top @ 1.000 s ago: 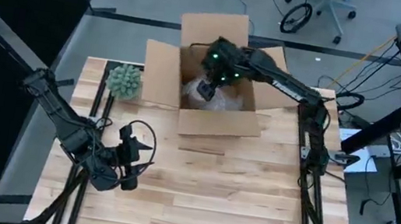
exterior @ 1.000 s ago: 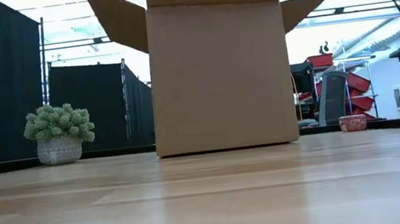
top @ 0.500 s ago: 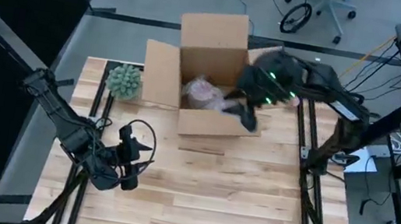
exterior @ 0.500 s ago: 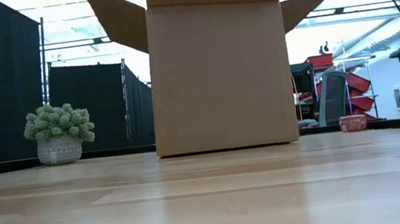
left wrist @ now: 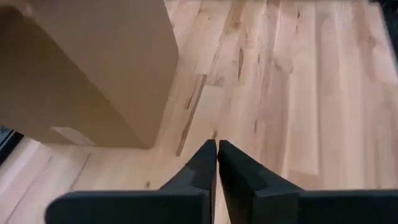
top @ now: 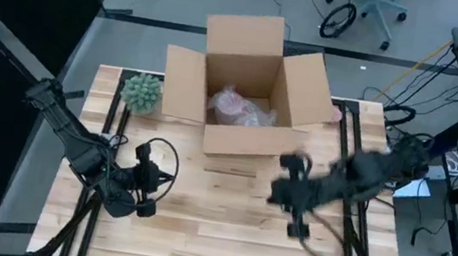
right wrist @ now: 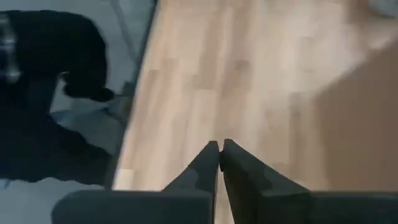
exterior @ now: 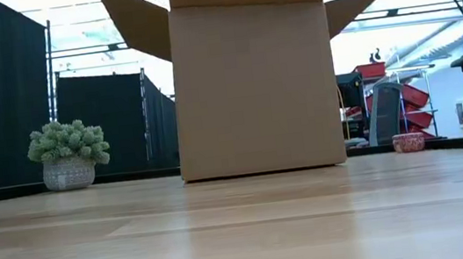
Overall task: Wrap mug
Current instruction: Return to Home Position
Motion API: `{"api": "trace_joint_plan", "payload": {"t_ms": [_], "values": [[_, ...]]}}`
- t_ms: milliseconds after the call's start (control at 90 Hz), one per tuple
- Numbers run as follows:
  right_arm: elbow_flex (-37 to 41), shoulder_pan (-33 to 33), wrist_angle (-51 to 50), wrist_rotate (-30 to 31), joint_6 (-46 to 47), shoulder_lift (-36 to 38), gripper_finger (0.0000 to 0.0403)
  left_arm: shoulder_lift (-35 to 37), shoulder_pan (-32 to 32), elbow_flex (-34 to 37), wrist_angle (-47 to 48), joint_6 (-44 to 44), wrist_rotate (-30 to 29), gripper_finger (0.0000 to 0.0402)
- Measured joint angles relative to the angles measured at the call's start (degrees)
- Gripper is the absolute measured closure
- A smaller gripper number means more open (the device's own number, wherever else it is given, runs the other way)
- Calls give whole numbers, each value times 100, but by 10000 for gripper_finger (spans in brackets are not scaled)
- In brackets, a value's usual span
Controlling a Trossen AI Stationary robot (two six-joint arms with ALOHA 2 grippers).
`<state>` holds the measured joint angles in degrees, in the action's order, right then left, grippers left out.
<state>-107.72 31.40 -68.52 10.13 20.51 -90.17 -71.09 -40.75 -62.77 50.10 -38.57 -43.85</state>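
The mug [top: 234,107], pink under clear wrap, lies on the floor of the open cardboard box [top: 250,140] at the table's far middle. My right gripper [top: 285,188] hovers blurred over the table in front of the box's right corner; its fingers [right wrist: 219,149] are shut on nothing. My left gripper [top: 149,190] waits at the near left, fingers [left wrist: 217,147] shut and holding nothing. Neither gripper shows in the low view, where the box [exterior: 254,82] hides the mug.
A small potted plant [top: 141,92] stands left of the box, by the table's far left corner. The box's flaps [top: 307,85] stand open. Bare wooden tabletop [top: 215,225] stretches between the two grippers. Desks and cables lie beyond the right edge.
My right gripper has risen out of the box, away from the wrapped mug, and swung fast toward the table's near edge and right side. The wrapped mug stays in the box. My left gripper's fingers have drawn together where it stands.
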Motion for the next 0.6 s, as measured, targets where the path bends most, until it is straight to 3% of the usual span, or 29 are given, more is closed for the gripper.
{"api": "trace_joint_plan", "payload": {"t_ms": [89, 178, 300, 378, 478, 600], "values": [[1426, 75, 1293, -76, 132, 467, 402, 0, 37, 214, -38, -1, 78, 401], [2900, -113, 2690, -544, 111, 1018, 402, 0, 112, 403, -303, 207, 313, 401], [4822, -809, 4636, -1344, 43, 2061, 402, 44, 320, 462, -565, 745, 766, 401], [5975, -1336, 5728, -1417, -56, 2738, 403, 72, 543, 460, -598, 925, 1046, 401], [7065, -1857, 5998, -1131, -22, 3501, 403, 66, 695, 460, -360, 910, 1077, 401], [7860, -2243, 6167, -824, 378, 4100, 403, 66, 773, 460, -402, 766, 1081, 401]]}}
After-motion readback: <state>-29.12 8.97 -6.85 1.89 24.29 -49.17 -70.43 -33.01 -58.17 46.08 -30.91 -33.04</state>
